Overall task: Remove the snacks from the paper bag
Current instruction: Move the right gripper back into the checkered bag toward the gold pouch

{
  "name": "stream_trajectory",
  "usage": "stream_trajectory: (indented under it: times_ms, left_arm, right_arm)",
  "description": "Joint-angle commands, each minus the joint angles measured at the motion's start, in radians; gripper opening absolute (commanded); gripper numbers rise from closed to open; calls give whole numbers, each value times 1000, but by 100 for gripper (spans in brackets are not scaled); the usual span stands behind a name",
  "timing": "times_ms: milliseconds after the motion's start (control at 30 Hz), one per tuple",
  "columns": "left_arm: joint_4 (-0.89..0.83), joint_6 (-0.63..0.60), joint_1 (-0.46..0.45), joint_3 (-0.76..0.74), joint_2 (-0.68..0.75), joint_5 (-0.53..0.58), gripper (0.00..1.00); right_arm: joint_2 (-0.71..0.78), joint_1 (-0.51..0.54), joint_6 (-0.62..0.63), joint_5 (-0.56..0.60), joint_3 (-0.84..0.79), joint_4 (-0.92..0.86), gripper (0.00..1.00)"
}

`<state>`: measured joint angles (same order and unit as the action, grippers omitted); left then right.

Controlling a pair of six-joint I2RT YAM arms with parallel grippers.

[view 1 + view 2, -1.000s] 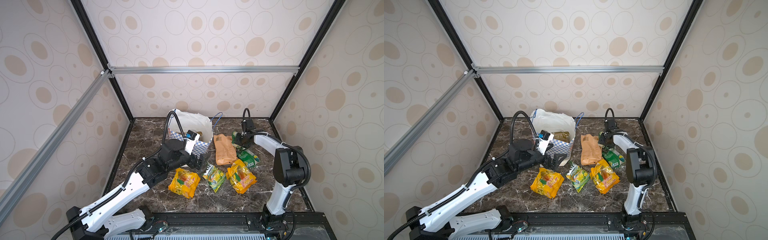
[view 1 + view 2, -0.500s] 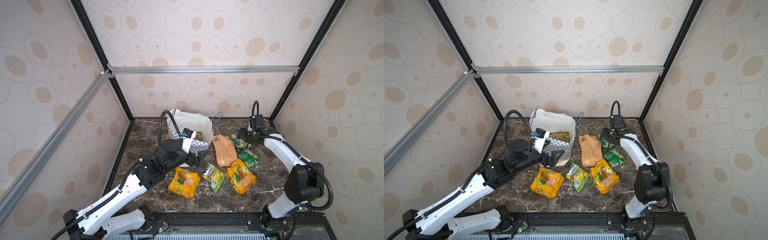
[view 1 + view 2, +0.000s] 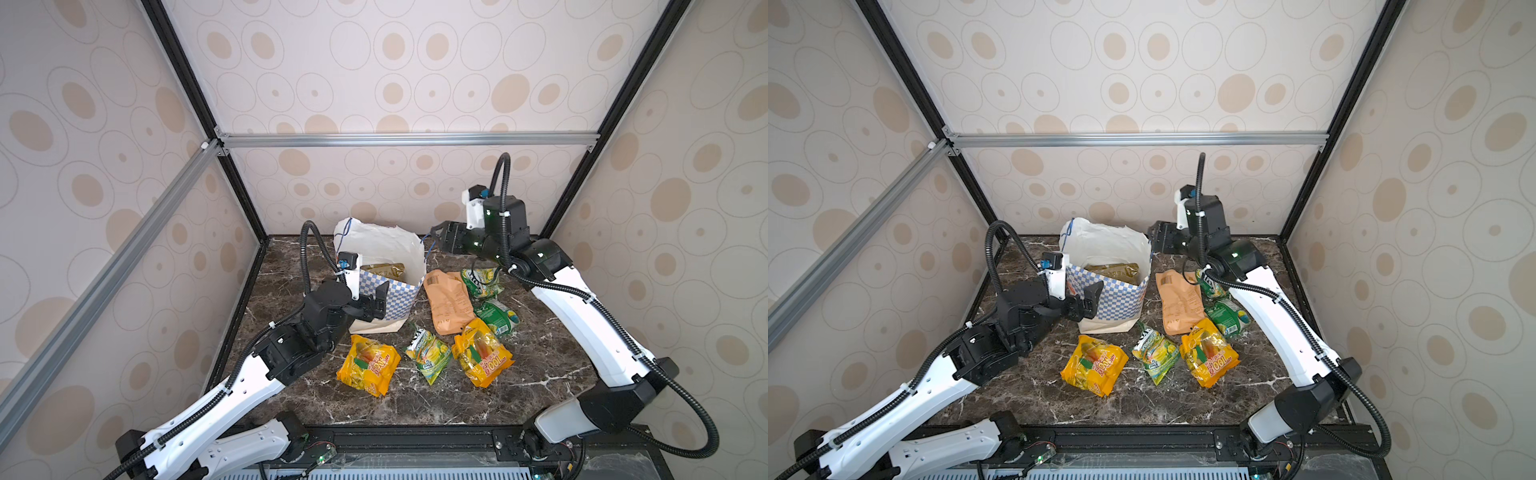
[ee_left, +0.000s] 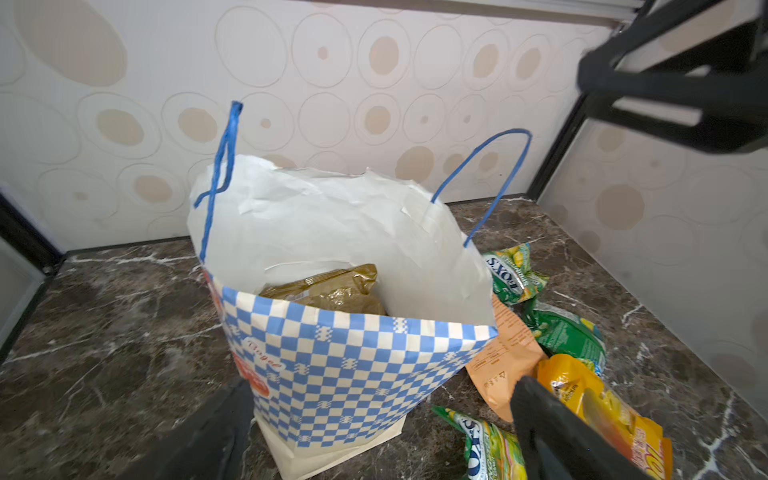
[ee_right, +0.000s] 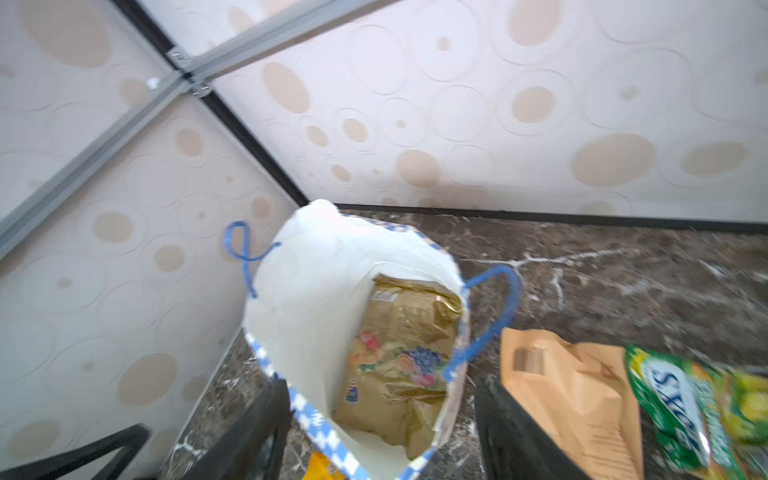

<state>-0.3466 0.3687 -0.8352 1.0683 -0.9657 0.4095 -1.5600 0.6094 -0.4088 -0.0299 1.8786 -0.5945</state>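
Right wrist view looked down into the open paper bag point(image 5: 299, 311), where a gold-brown foil bag point(image 5: 399, 353) lay inside against one wall, the only snack visible in it. In both top views the paper bag stood upright toward the back of the dark marble tabletop point(image 3: 415, 399), left of centre.

The other snacks lay outside it. A tan-orange pouch point(image 3: 446, 301) was just beside the bag's right side. To the right of the pouch were a far green-yellow packet point(image 3: 482, 282) and a nearer green packet point(image 3: 496, 318). Along the front sat a left yellow-orange packet point(image 3: 368, 365), a middle green-yellow packet point(image 3: 428, 353) and a right yellow-orange packet point(image 3: 482, 357).

The right gripper point(image 3: 437, 239) hung raised by the bag's right rim, near a blue cord handle point(image 4: 490, 174). Its jaws were parted and nothing was between them. The left gripper point(image 3: 379, 302) hung raised at the bag's chequered front with its jaws spread wide, grasping nothing. Whether it touched the paper could not be told.
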Motion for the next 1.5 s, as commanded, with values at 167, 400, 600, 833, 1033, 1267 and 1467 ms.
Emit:
stream_trajectory:
  times_ms: [167,400,600,833,1033,1267,1467]
  left_arm:
    - [-44,50,0,-1,59,123,97]
    - [-106,52,18,-10,104,146,97]
    - [-144,36,27,-8,105,121,97]
    - [-111,10,30,-27,110,88,97]
    - [-101,13,30,-29,102,70,98]
    - [-103,18,30,-28,104,67,98]
    - [-101,18,31,-34,105,66,98]
  right_arm:
    - [-349,112,61,4,387,-217,72]
    - [-669,118,72,48,726,-372,72]
    - [-821,119,93,76,741,-366,75]
    - [-937,117,71,5,738,-403,86]
    - [-1025,123,33,-84,711,-425,100]
    - [-1115,135,-3,-2,715,-483,100]
    - [-1196,141,-4,32,708,-566,100]
